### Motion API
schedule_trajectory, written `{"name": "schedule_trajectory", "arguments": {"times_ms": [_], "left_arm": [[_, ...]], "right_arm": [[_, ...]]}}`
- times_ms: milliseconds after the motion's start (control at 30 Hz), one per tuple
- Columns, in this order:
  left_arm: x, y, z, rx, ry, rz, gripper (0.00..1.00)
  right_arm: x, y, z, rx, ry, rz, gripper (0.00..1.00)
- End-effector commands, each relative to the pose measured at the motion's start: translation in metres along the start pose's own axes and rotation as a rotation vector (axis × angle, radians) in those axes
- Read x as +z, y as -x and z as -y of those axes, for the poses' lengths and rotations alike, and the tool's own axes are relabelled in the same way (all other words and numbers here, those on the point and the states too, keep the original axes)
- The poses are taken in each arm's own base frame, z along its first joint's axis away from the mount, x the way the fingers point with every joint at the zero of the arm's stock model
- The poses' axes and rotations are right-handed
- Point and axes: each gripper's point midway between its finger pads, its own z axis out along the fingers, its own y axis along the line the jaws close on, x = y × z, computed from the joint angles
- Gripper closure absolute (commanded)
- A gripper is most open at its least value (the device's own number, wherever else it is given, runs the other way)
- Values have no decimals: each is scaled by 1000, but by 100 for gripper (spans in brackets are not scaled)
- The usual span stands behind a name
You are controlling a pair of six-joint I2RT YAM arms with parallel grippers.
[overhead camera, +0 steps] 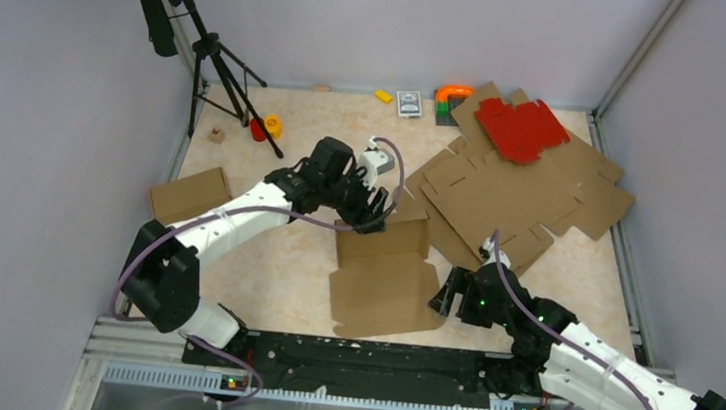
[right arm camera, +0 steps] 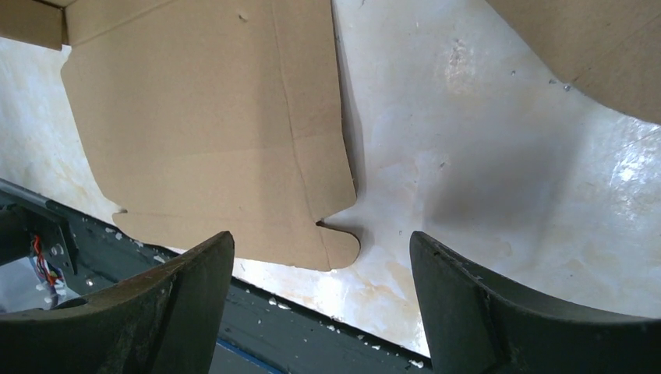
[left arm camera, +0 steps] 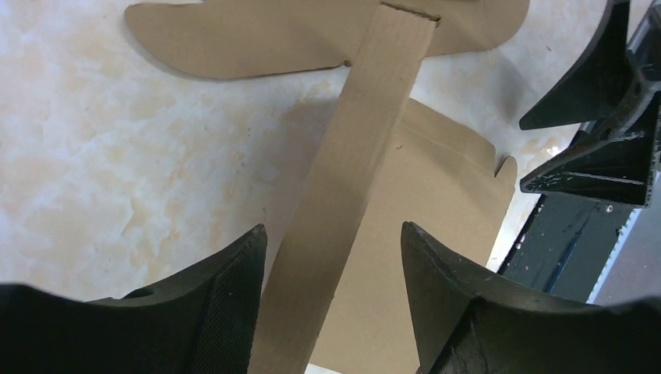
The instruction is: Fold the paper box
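where the two arms meet over the middle of the table [overhead camera: 278, 262], the following stand:

item one: the paper box [overhead camera: 383, 289], plain brown cardboard, partly folded. its near panel lies flat on the marbled top, close to the front rail [overhead camera: 364, 358]. its far part stands up as a low wall.

item two: left gripper [overhead camera: 371, 214], reaching in from the left over that raised far part. in the left wrist view its fingers [left arm camera: 226, 296] stand apart. a raised flap [left arm camera: 355, 156] of the box passes between them, close to one pad and clear of the other, not clamped.

item three: right gripper [overhead camera: 449, 296], low at the box's right edge. in the right wrist view its fingers [right arm camera: 195, 288] are spread wide with the small rounded tab of the box's flat panel showing between them.

item four: stack of flat brown die-cut sheets [overhead camera: 501, 193], back right, close to the box.

item five: red die-cut sheet [overhead camera: 520, 128], lying on that stack.

item six: small folded brown box [overhead camera: 189, 194], near the left edge.

item seven: black tripod [overhead camera: 214, 60], far left corner.
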Motion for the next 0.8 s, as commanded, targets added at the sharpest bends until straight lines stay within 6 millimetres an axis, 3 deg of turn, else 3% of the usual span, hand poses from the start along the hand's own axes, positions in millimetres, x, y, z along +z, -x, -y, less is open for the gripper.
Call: {"name": "schedule_trajectory", "arguments": {"times_ms": [0,333,467,633,767], "left_arm": [[5,14,10,83,-62,-7,36],[24,-13,6,-22,-91,-163,41],[27,-16,-8,-73,-51,-181,43],[27,-9,-22,-273,-107,-113,46],[27,-22,-43,-342,-65,-121,47]], "right_arm": [[2,-6,-7,33,44,-24,19],[-10,-2,-11,84,72,7,19],[-15,6,-13,72,71,36,19],[-24,19,-13,37,34,72,17],[-32,27,-12,24,10,95,14]]}}
